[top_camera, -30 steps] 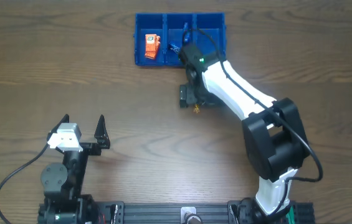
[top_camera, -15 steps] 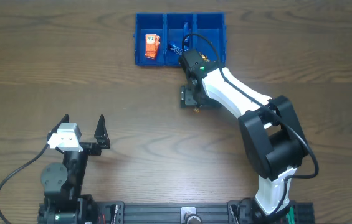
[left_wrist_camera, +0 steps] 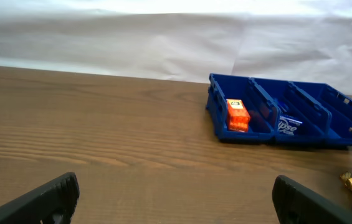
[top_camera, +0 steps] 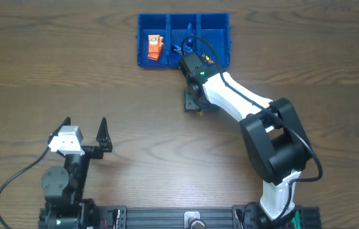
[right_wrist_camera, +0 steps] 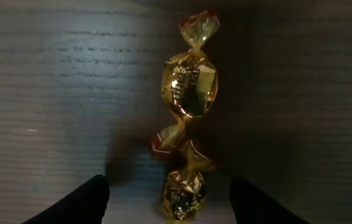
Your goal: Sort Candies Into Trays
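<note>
Open right pincer (right_wrist_camera: 168,183) straddling a gold-wrapped candy (right_wrist_camera: 184,194), a second candy (right_wrist_camera: 189,84) just beyond the tips. Likely light, crinkly, slippery foil; best pinched across the plump middle, not the twisted ends.

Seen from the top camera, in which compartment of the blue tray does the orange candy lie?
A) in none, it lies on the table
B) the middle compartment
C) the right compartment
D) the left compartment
D: in the top view the orange candy lies inside the left compartment of the blue tray, next to its outer wall.
</note>
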{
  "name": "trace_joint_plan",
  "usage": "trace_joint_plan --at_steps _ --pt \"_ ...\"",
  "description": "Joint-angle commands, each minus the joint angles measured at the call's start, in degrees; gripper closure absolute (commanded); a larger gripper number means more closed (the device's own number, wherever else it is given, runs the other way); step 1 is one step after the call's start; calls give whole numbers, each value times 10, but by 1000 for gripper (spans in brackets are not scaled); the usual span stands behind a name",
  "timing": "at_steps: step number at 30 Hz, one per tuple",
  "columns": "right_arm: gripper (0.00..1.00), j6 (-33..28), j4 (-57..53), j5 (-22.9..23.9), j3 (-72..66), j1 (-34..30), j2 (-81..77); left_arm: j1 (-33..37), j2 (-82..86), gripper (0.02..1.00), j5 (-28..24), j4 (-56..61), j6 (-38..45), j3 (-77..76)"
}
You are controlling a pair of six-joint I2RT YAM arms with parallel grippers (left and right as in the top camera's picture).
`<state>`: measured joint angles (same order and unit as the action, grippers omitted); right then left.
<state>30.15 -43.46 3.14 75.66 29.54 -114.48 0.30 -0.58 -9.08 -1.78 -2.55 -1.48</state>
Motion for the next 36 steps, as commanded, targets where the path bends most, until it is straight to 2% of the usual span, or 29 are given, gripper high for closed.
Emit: trace_joint_plan --at_steps 1,7,10,14,19,23,25,29,31,33,36 --pt "443 3 6 1 -8 0 -11 2 3 20 -8 -18 7 12" --pt "652 3 19 2 -22 0 -11 2 3 23 -8 -18 7 12" --pt "792 3 23 2 -22 0 -11 2 3 20 -8 -18 7 12" --pt "915 3 23 2 -22 0 -10 2 3 20 -8 -18 7 12" --pt "963 5 20 2 -20 0 -4 2 3 20 -8 -18 7 12" --pt "961 4 1 5 -10 0 51 2 3 20 -8 -18 7 12" --pt "963 0 -20 25 5 0 91 2 3 20 -8 -18 7 12" --pt "965 -22 -64 110 101 -17 130 2 3 23 -8 -18 7 12" --pt "965 -61 -35 140 152 -33 125 2 3 20 -8 -18 7 12" --pt "965 -102 35 140 179 -55 116 2 3 23 -8 -18 7 12" --pt "965 -130 139 140 179 -82 87 2 3 23 -8 -18 7 12"
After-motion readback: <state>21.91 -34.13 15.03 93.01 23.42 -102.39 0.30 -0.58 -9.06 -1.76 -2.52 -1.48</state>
